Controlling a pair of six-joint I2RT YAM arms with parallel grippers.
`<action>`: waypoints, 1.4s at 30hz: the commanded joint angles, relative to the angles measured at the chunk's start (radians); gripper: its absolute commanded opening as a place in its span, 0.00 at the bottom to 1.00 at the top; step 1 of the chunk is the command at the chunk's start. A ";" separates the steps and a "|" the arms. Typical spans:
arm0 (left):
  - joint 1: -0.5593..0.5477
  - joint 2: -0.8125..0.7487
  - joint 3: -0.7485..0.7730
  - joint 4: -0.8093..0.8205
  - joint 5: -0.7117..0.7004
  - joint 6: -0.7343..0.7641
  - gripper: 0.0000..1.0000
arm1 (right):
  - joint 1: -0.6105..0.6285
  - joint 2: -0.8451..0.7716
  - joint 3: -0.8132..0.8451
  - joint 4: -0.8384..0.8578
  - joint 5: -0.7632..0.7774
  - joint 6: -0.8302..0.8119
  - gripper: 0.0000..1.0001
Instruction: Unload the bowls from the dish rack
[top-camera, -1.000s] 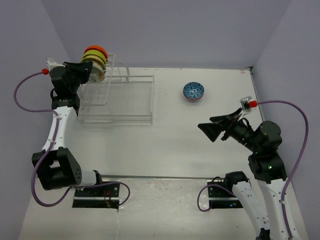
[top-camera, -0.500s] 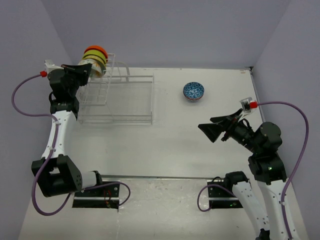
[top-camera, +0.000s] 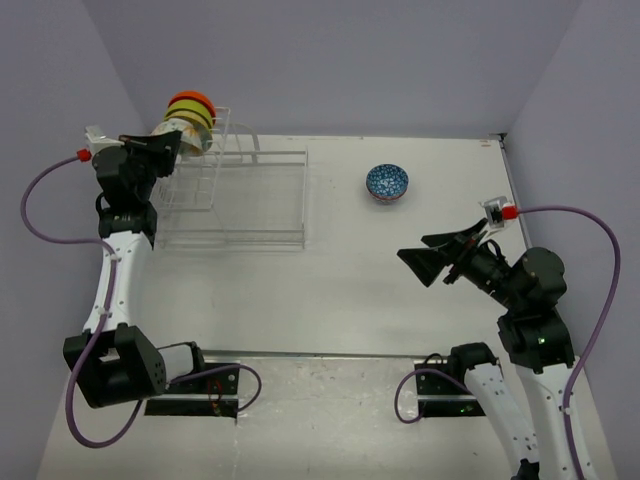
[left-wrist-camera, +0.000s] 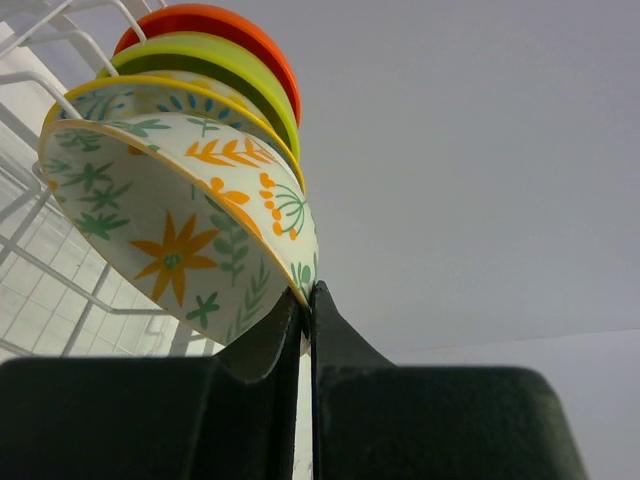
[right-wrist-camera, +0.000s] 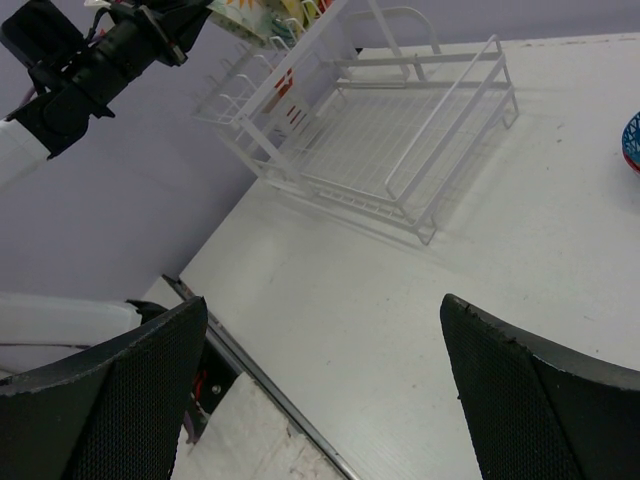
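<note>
The dish rack (top-camera: 250, 195) stands at the back left of the table, and its tall gridded end holds several bowls on edge. Outermost is a white floral bowl (left-wrist-camera: 170, 220) with a yellow rim. Behind it are another floral bowl (left-wrist-camera: 150, 95), a green bowl (left-wrist-camera: 215, 60) and an orange bowl (left-wrist-camera: 215, 20). My left gripper (left-wrist-camera: 308, 300) is shut on the outermost bowl's rim, at the rack's left end (top-camera: 168, 147). My right gripper (right-wrist-camera: 322, 305) hangs open over bare table at the right (top-camera: 415, 255), holding nothing.
A blue patterned bowl (top-camera: 386, 182) sits upright on the table right of the rack, also at the right edge of the right wrist view (right-wrist-camera: 633, 140). The rack's low section (right-wrist-camera: 400, 140) holds nothing. Purple walls enclose the table on three sides.
The left jaws have closed the last bit onto the floral bowl's rim, and the left wrist has drawn slightly toward the front. The right arm has barely moved.
</note>
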 joint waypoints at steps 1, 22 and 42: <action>0.007 -0.091 -0.025 0.111 0.038 -0.034 0.00 | -0.003 -0.001 0.001 0.012 0.015 -0.013 0.99; -0.179 -0.238 0.217 -0.083 0.139 0.620 0.00 | -0.003 0.048 0.069 -0.006 0.035 0.003 0.99; -1.403 -0.011 0.098 -0.518 -0.379 1.336 0.00 | 0.238 0.477 0.511 -0.540 0.446 -0.191 0.87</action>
